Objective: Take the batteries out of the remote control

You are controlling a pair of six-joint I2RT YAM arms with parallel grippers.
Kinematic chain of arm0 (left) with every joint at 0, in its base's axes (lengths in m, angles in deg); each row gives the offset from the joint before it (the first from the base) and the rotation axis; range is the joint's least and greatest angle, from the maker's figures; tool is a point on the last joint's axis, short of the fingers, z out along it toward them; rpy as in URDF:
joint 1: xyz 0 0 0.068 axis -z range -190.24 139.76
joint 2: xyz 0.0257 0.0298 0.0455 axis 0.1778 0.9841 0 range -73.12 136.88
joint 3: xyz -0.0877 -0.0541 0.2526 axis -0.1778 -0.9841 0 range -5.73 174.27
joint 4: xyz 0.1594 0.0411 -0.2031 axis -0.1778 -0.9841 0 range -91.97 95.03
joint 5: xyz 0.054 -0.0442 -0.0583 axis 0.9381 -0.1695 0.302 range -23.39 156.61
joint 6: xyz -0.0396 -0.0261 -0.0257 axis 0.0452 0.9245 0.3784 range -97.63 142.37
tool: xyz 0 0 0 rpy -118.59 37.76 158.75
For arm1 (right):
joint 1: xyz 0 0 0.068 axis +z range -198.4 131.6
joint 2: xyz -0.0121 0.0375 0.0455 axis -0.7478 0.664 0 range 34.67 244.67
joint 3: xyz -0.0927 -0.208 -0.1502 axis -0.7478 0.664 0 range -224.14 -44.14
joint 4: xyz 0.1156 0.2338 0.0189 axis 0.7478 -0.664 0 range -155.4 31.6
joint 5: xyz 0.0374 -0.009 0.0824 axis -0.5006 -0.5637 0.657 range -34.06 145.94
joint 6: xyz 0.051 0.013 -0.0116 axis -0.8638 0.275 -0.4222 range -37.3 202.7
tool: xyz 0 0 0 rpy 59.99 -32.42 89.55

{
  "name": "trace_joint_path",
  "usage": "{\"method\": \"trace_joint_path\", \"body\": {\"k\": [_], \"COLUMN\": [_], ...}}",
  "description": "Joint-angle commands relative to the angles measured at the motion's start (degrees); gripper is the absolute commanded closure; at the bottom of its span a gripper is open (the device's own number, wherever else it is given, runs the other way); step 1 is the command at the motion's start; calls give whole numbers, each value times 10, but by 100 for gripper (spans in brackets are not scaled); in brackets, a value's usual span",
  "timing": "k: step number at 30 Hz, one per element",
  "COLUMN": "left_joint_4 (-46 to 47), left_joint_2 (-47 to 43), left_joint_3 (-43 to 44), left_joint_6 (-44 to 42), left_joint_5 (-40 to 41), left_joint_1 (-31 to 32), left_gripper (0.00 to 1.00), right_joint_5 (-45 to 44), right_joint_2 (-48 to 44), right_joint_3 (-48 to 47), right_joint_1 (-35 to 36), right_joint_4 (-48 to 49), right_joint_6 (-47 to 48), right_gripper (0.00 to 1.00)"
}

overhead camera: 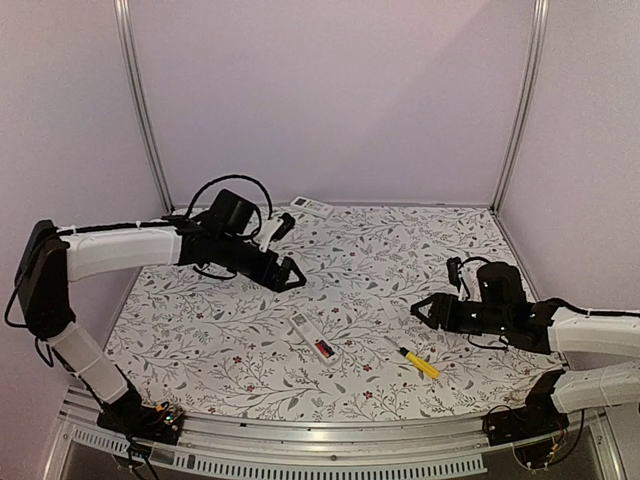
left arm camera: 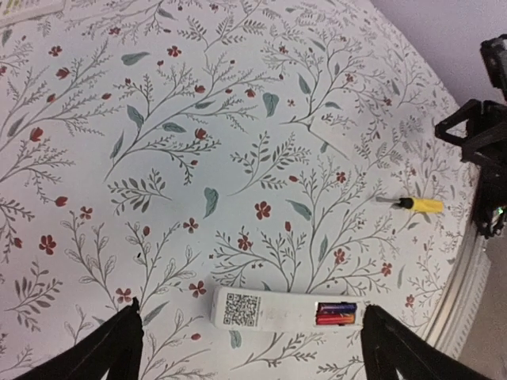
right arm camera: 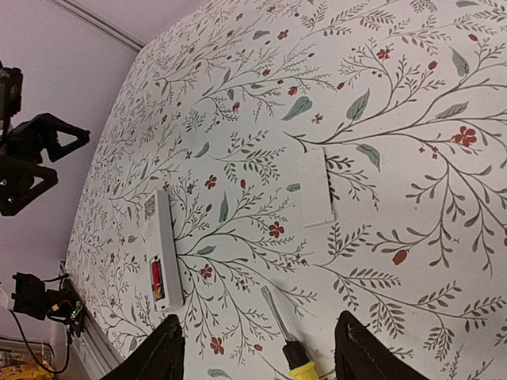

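The remote control [overhead camera: 312,335] lies back up on the tabletop [overhead camera: 400,250] with its lid [right arm camera: 317,188] off, but the batteries [left arm camera: 336,314] sit inside, and the left pincer [left arm camera: 249,310] and right pincer [right arm camera: 260,321] stand wide and empty.

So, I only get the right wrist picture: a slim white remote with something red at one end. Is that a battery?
Observer: Yes. The left wrist view looks straight into the remote control's open compartment, where the batteries, one reddish and one dark, lie side by side.
Visitor: Is there anything on the table that I'm missing?
Observer: A second, broader remote lies at the far edge of the table, by the back wall.
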Motion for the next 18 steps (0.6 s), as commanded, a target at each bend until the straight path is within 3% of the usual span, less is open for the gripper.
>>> {"method": "trace_joint_path", "body": {"k": [1, 11, 18], "left_joint_4": [59, 124, 126], "left_joint_2": [-109, -190, -186], "left_joint_3": [-13, -80, -83], "left_joint_6": [31, 96, 109], "left_joint_5": [-4, -86, -112], "left_joint_1": [-49, -165, -168], "left_gripper": [2, 2, 2], "right_joint_5": [-13, -73, -112], "right_joint_2": [-38, 16, 60], "right_joint_3": [-23, -67, -94], "right_joint_1": [17, 95, 130], "right_joint_4": [-133, -283, -336], "right_joint_6": [-35, -50, -44], "right_gripper": [36, 39, 42]}}
